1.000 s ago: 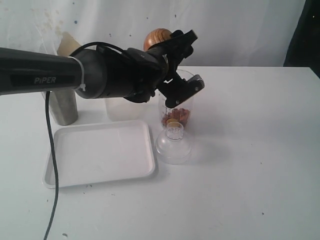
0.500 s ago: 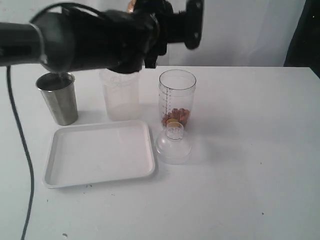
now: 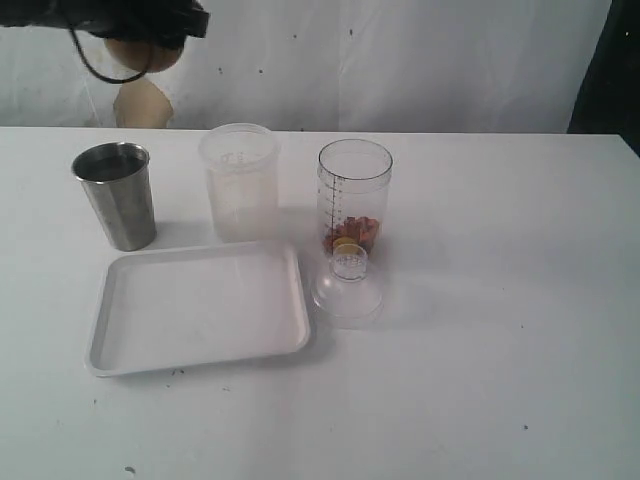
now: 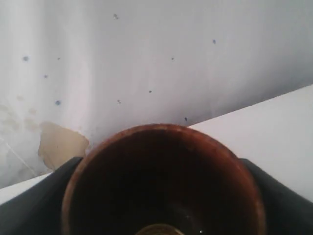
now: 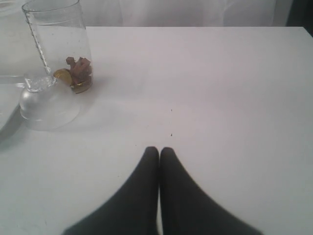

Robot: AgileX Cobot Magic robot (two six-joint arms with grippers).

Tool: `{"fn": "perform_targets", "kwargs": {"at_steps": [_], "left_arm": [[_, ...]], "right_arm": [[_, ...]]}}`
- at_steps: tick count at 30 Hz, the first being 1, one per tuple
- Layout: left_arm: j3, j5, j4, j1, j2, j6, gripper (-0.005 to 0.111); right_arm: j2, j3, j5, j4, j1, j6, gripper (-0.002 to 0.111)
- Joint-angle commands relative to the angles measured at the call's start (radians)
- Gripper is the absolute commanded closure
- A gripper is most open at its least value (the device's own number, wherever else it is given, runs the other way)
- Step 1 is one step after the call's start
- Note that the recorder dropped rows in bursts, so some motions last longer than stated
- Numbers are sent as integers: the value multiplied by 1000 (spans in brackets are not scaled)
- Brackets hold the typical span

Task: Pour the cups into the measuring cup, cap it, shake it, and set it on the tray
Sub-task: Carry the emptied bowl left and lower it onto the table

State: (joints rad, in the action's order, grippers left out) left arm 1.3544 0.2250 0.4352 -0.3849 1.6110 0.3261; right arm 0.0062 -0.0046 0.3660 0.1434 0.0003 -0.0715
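Observation:
The brown wooden cup (image 3: pixel 141 54) hangs high at the far left, above the table's back edge, with my left gripper (image 3: pixel 150 20) shut on it. In the left wrist view the wooden cup's dark inside (image 4: pixel 161 186) fills the lower frame between the black fingers (image 4: pixel 29 200). The clear measuring cup (image 3: pixel 354 198) stands upright and uncapped, with brown pieces in its bottom (image 5: pixel 78 68). Its clear domed cap (image 3: pixel 347 290) lies in front of it. The steel tumbler (image 3: pixel 118 195) stands at the left. The white tray (image 3: pixel 197 305) lies in front. My right gripper (image 5: pixel 159 152) is shut and holds nothing, held well above the table, out of the exterior view.
A frosted translucent plastic cup (image 3: pixel 240 182) stands between the tumbler and the measuring cup, just behind the tray. A white curtain closes off the back of the table. The domed cap (image 5: pixel 46 100) touches the measuring cup's base.
My left arm has swung from over the measuring cup up and away to the far left, taking the wooden cup with it. The tumbler and the frosted cup are now uncovered.

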Motion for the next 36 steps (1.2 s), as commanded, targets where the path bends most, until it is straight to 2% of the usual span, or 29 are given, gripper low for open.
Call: {"fn": "perform_targets", "kwargs": {"at_steps": [1, 4, 5, 9, 11, 15, 19, 22, 24, 27, 34, 36], "left_arm": [[-218, -225, -151, 113, -123, -9, 107], [-369, -380, -177, 169, -170, 8, 107], [-470, -499, -177, 207, -194, 49, 107], [-646, -647, -177, 261, -222, 69, 107], [-744, -688, -218, 263, -227, 58, 107], [-859, -759, -243, 263, -227, 25, 107], [-1001, -889, -435, 263, -227, -143, 107], [-1122, -1049, -563, 263, -227, -235, 107], [-1155, -1099, -574, 263, -227, -253, 107], [-1169, -1091, -575, 263, -225, -302, 107], [-1169, -1089, -575, 263, -219, -305, 107], [-1169, -1105, -575, 263, -170, -305, 107]], "right_arm": [[-6, 5, -8, -3, 3, 0, 108], [-6, 5, -8, -3, 3, 0, 108], [-6, 5, -8, -3, 3, 0, 108], [-6, 5, -8, -3, 3, 0, 108], [-6, 5, -8, -3, 3, 0, 108], [-6, 5, -8, -3, 3, 0, 108], [-6, 5, -8, -3, 11, 0, 108], [-6, 5, -8, -3, 28, 0, 108], [-6, 5, -8, -3, 28, 0, 108], [-6, 5, -8, -3, 28, 0, 108], [-6, 5, -8, -3, 28, 0, 108], [-6, 5, -8, -3, 28, 0, 108]]}}
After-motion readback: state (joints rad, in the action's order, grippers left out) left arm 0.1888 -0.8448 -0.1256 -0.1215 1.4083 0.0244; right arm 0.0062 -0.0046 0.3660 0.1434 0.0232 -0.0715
